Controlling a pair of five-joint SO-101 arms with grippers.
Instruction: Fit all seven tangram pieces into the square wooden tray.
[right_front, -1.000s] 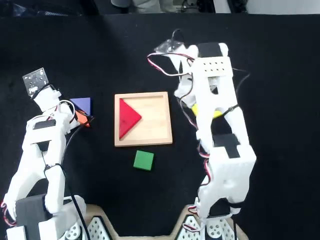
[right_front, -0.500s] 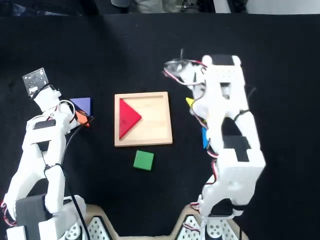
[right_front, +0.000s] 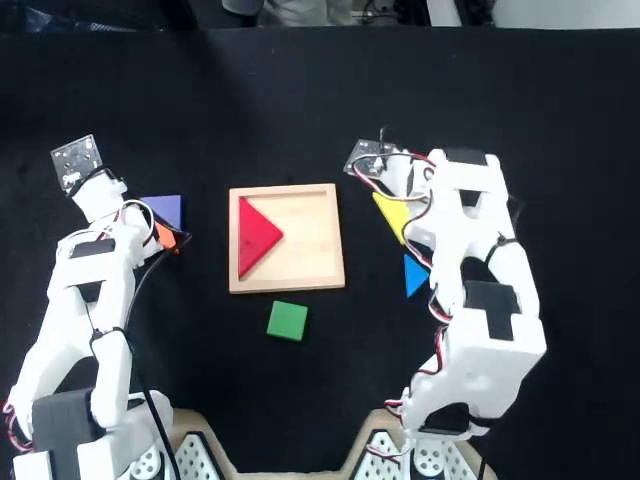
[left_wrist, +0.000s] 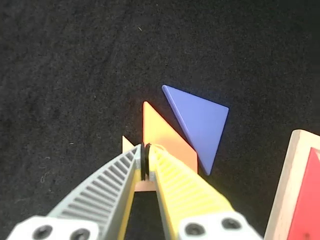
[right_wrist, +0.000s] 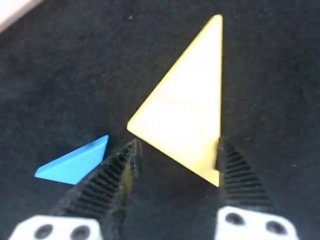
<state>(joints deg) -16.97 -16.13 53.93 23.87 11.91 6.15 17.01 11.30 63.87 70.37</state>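
Observation:
The square wooden tray (right_front: 300, 268) lies mid-table with a red triangle (right_front: 256, 235) in its left half. A green square (right_front: 287, 320) sits just in front of the tray. Left of the tray are a purple triangle (right_front: 166, 209) (left_wrist: 199, 122) and an orange piece (right_front: 166, 238) (left_wrist: 165, 140). My left gripper (left_wrist: 145, 156) is shut, its tips over the orange piece. Right of the tray are a yellow triangle (right_front: 392, 212) (right_wrist: 187, 115) and a small blue triangle (right_front: 414, 275) (right_wrist: 75, 162). My right gripper (right_wrist: 177, 147) is open, one finger on each side of the yellow triangle's near corner.
Black cloth covers the table. The right arm (right_front: 470, 260) rises over the area just right of the yellow and blue triangles. The left arm (right_front: 90, 270) stands along the left side. The arm bases (right_front: 300, 455) sit at the front edge.
The right arm has swung right and back from the tray's edge, uncovering the yellow and blue triangles. The left arm has barely moved.

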